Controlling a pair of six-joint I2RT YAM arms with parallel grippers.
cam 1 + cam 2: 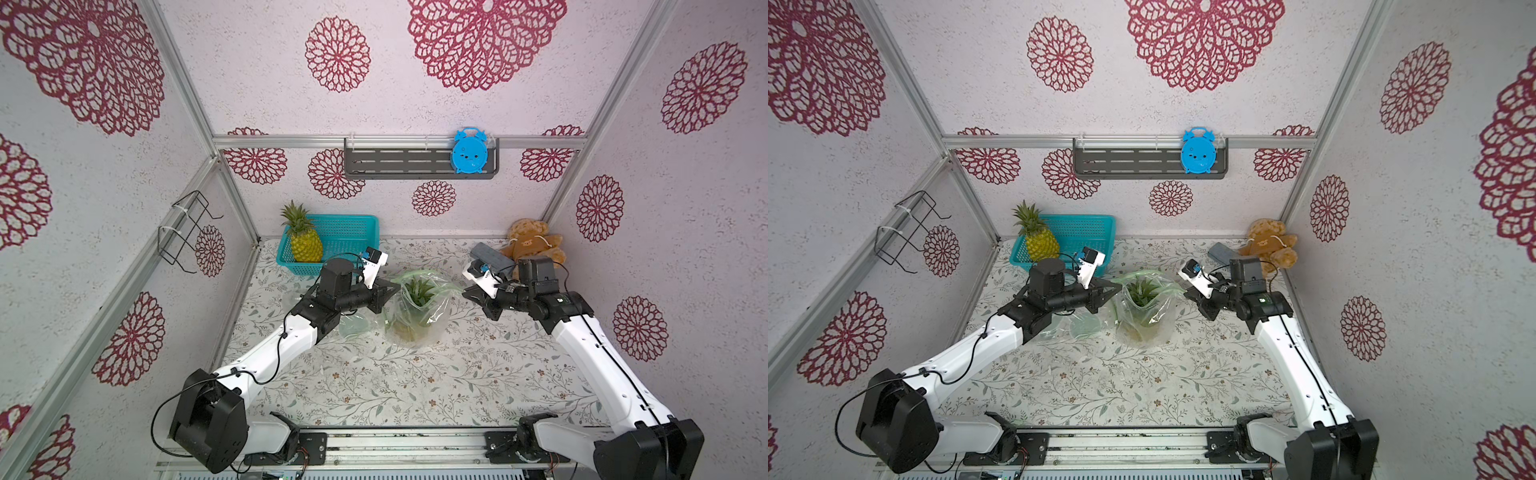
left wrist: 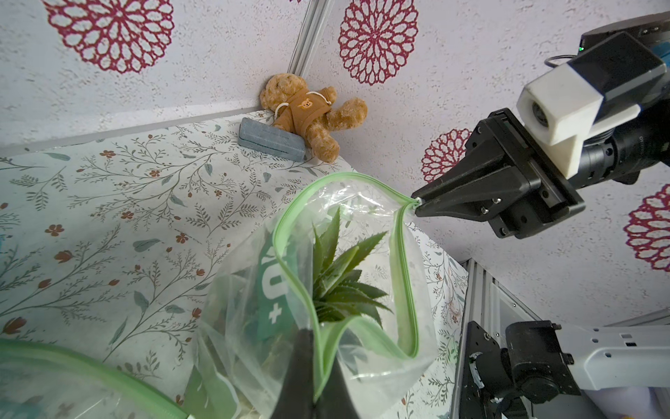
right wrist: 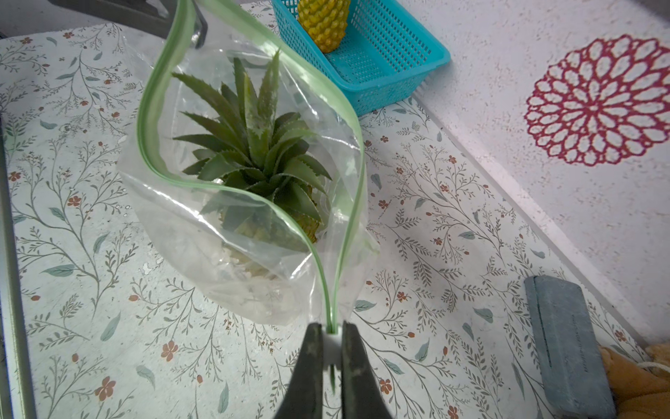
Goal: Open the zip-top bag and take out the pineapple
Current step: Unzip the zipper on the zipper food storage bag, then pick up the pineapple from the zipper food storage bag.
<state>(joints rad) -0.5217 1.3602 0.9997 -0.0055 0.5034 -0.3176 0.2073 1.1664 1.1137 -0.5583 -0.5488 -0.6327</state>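
Bag (image 1: 419, 309), open-mouthed, upright on tabletop (image 1: 374, 382), pineapple (image 3: 253, 156) inside, left fingers (image 2: 299, 370) clenched on one rim, right fingers (image 3: 312, 366) pinching zip end; risk: uneven pull tips bag or film slips free.

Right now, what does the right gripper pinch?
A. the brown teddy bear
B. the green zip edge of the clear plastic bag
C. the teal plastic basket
B: the right gripper is closed on the green zip edge of the clear plastic bag, at its end.
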